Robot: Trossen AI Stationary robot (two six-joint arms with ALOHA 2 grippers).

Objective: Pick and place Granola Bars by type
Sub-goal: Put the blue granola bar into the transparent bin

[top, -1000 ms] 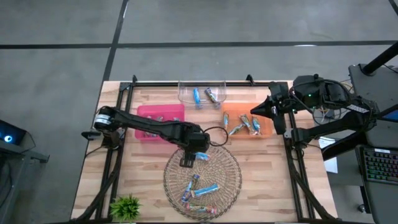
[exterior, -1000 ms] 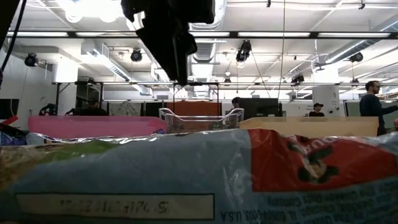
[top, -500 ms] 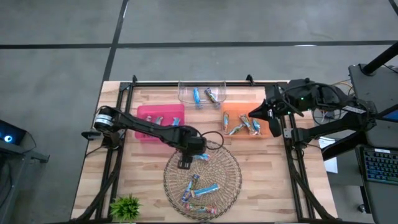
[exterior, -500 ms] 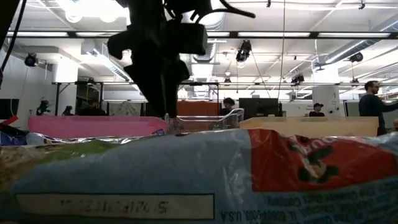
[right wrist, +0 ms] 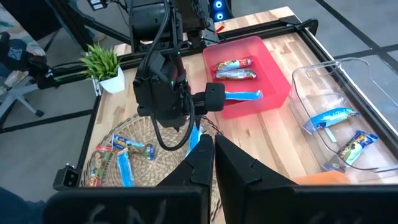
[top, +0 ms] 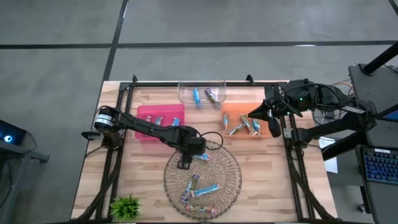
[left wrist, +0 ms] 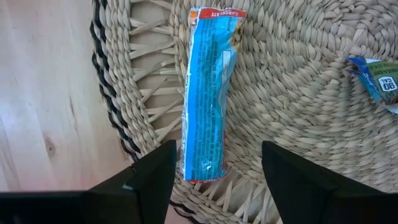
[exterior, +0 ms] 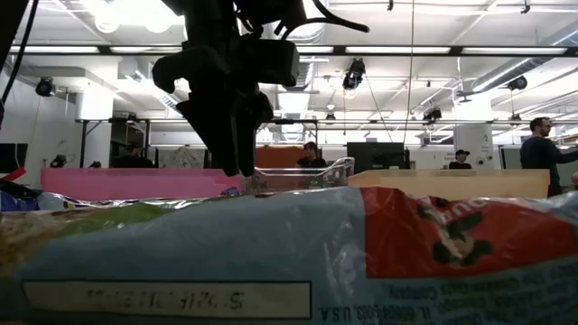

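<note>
Lowered since a second ago, the left gripper [top: 185, 163] now hangs fingers wide astride a blue granola bar [left wrist: 208, 93] at the woven basket's [top: 230, 183] rim — lined up along its length, I judge, for a clean pinch. Right gripper [top: 254, 113], pressed shut and empty, waits over the orange tray [top: 266, 132]. Wooden tabletop [top: 273, 180]; people stand in the room behind.

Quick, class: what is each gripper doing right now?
Left gripper: open, fingers either side of a blue granola bar on the woven tray, not yet gripping.
Right gripper: closed, empty, above the orange bin.
</note>
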